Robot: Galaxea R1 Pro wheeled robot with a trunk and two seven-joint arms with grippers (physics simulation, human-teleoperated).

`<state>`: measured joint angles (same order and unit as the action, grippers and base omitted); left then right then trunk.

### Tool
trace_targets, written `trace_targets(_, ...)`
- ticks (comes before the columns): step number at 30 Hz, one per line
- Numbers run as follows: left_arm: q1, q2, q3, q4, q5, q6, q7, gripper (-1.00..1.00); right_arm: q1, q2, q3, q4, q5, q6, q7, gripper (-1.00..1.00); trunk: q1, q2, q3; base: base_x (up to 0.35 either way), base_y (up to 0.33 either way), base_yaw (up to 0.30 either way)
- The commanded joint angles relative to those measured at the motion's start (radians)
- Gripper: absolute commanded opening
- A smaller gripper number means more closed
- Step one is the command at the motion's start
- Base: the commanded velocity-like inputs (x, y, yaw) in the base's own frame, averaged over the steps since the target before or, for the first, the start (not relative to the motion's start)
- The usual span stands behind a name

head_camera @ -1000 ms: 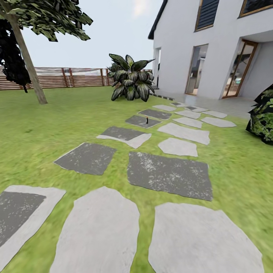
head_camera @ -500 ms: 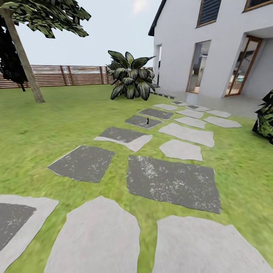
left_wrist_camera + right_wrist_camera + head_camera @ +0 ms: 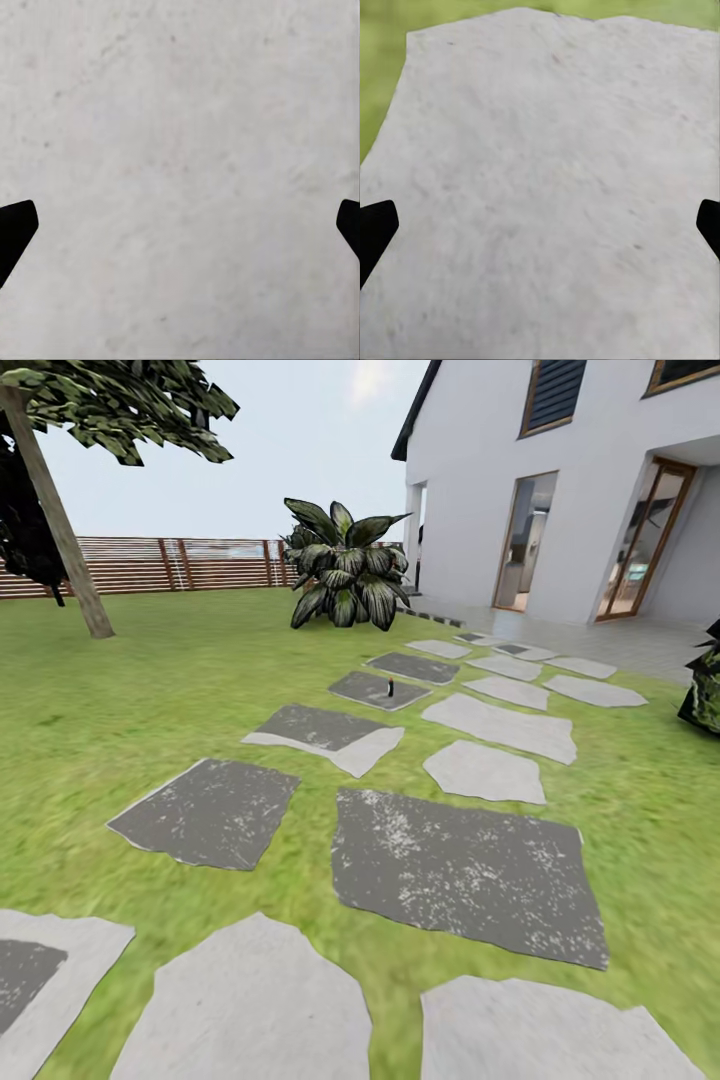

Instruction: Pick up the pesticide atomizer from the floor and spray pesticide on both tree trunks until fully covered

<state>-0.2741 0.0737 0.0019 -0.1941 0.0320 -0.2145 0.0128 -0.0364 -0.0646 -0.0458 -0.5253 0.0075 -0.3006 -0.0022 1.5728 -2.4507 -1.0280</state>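
Both hands hang spread wide and empty over pale paving slabs: left hand, right hand. A small dark sprayer stands on a grey slab ahead, on the lawn.

Matt, rough stone is seen in the slabs, reddish wooden slats in the fence, smooth white plaster on the house, mottled bark on the trunk.

**Both grippers spread wide, facing down**

The left gripper shows black fingertips at 9 and 3 o'clock of its wrist view, far apart, nothing between. The right gripper matches it, fingertips equally spread and empty
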Motion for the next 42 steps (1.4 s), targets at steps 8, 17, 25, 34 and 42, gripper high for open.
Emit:
trace_targets(8,0.000,0.000,0.000,0.001,0.003,-0.003,0.001,1.00,0.000,0.000,-0.002,0.001,0.000,-0.003,-0.001,1.00,0.000,0.000,-0.001,0.339,0.000,-0.079)
trace_targets(17,0.000,0.000,0.000,0.001,0.003,-0.003,0.001,1.00,0.000,0.000,-0.004,0.001,0.001,-0.004,-0.001,1.00,0.000,0.000,-0.001,0.339,0.000,-0.100)
trace_targets(25,0.000,0.000,0.000,0.001,0.003,-0.003,0.001,1.00,0.000,0.000,-0.003,0.001,0.001,-0.004,-0.001,1.00,0.000,0.000,-0.001,0.339,0.000,-0.003)
trace_targets(34,0.000,0.000,0.000,0.001,0.003,-0.002,0.001,1.00,0.000,0.000,-0.002,0.002,0.002,-0.003,-0.001,1.00,0.000,0.000,-0.001,0.339,0.000,0.000)
trace_targets(42,0.000,0.000,0.000,0.001,0.003,-0.003,0.001,1.00,0.000,0.000,-0.002,0.001,0.001,-0.003,-0.001,1.00,0.000,0.000,-0.001,0.339,0.000,0.000)
